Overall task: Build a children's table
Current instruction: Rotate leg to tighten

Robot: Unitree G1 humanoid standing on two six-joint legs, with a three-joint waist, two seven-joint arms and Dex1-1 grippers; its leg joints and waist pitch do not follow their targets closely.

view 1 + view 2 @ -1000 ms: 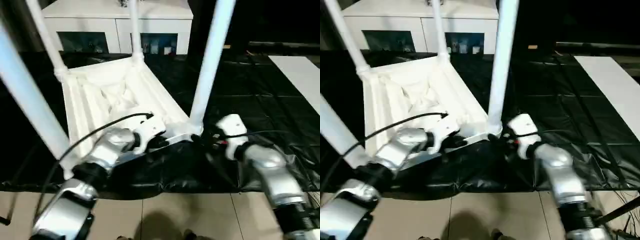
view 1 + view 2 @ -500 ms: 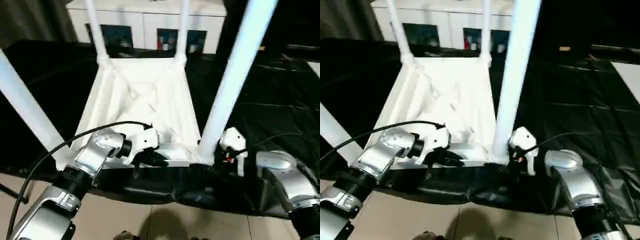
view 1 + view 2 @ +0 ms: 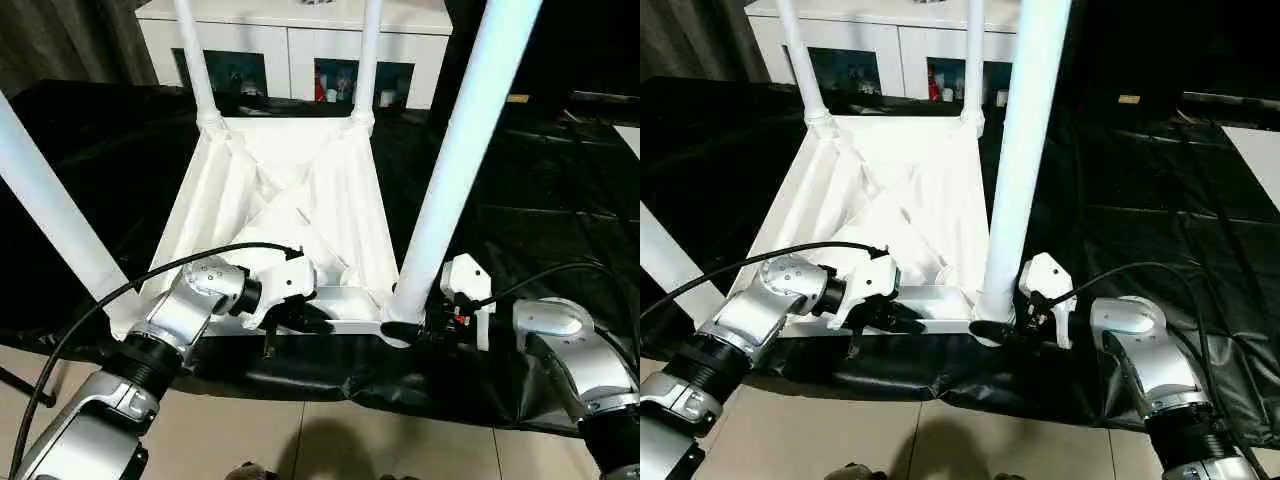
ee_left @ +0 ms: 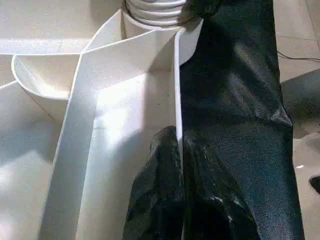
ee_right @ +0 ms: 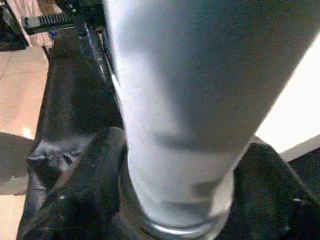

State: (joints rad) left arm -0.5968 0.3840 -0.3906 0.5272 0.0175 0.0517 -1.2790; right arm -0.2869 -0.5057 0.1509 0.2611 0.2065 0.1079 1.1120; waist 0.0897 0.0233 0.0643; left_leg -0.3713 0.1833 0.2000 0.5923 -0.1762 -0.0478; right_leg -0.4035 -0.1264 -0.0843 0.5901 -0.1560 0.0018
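Observation:
The children's table (image 3: pixel 290 190) lies upside down on the black work table, its ribbed underside up and all its legs standing in the corner sockets. My left gripper (image 3: pixel 303 322) is shut on the table's near rim (image 4: pixel 176 90), one finger (image 4: pixel 160 170) on each side of the thin wall. My right gripper (image 3: pixel 405 330) is at the base of the near right leg (image 3: pixel 465 150). In the right wrist view its black fingers (image 5: pixel 95 170) press against both sides of that leg (image 5: pixel 185 100), just above the socket.
A white cabinet with glass doors (image 3: pixel 290 25) stands behind the work table. The black cover (image 3: pixel 560 200) spreads to the right, with a white sheet (image 3: pixel 1255 150) at its far right. The work table's near edge drops to the tiled floor (image 3: pixel 330 440). The near left leg (image 3: pixel 50 210) rises beside my left arm.
The whole picture has shifted as the camera moved. My right gripper's fingers have closed in on the base of the near right leg. The left gripper keeps its hold on the rim.

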